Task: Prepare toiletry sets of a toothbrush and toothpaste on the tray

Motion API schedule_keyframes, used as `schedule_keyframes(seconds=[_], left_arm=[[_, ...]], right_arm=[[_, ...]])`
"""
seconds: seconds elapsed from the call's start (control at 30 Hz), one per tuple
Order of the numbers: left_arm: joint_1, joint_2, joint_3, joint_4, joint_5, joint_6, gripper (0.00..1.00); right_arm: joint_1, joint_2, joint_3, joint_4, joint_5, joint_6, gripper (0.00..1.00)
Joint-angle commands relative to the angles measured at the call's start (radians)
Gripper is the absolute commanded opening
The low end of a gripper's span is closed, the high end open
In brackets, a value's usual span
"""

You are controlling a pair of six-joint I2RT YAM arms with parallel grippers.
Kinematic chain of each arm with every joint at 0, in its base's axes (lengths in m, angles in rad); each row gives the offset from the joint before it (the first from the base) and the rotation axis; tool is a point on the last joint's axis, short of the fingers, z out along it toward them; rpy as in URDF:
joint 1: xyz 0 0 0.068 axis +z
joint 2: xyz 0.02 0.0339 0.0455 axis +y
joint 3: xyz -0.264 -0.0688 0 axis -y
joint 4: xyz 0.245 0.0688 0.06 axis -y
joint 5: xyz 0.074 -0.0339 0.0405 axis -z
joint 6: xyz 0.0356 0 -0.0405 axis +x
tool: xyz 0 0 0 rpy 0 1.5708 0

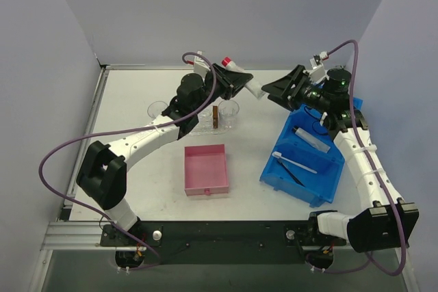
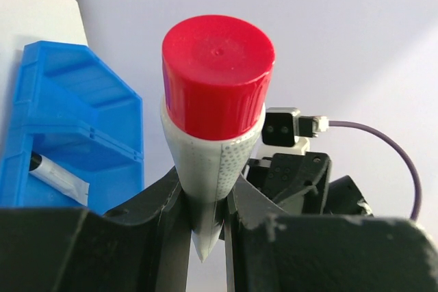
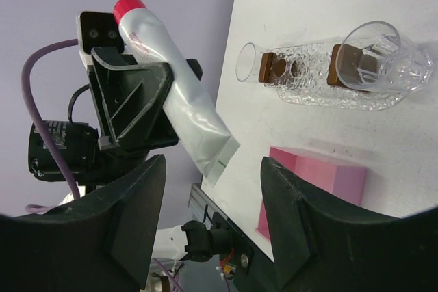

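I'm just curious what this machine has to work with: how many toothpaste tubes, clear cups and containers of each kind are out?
Toothpaste tubes: 2, one in the left end effector, one in the blue bin
Clear cups: 2
Clear tray: 1
Pink box: 1
Blue bin: 1
Total: 7

High rear overview; two opposed wrist close-ups, both on the toothpaste [image 3: 179, 111].

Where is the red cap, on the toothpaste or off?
On. The red cap sits snugly over the top end of the toothpaste, covering its opening.
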Motion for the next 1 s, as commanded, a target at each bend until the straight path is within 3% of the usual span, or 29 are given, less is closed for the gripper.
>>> schedule_keyframes(seconds=[0.0,0.3,0.5,0.63,0.77,0.83,0.87,0.97], left_arm=[[-0.009,-0.055,0.009,0.137,-0.008,-0.03,0.11],[-0.021,-0.04,0.02,0.149,0.007,-0.028,0.11],[-0.023,-0.035,0.027,0.148,0.02,-0.027,0.11],[-0.023,-0.026,0.032,0.152,0.038,-0.023,0.11],[-0.023,-0.027,0.032,0.152,0.067,-0.007,0.19],[-0.023,-0.03,0.032,0.141,0.075,0.01,0.24],[-0.023,-0.032,0.034,0.135,0.082,0.015,0.33],[-0.02,-0.038,0.032,0.114,0.093,0.041,0.48]], right_arm=[[0.003,0.032,0.025,0.083,-0.054,0.012,0.52],[0.062,0.067,0.048,0.163,-0.051,0.053,0.46],[0.07,0.075,0.057,0.185,-0.042,0.061,0.34],[0.07,0.078,0.055,0.194,-0.042,0.064,0.18],[0.069,0.078,0.058,0.202,-0.043,0.064,0.02],[0.067,0.076,0.057,0.202,-0.043,0.064,0.0],[0.066,0.076,0.055,0.2,-0.043,0.062,0.0],[0.063,0.07,0.055,0.197,-0.048,0.055,0.0]])
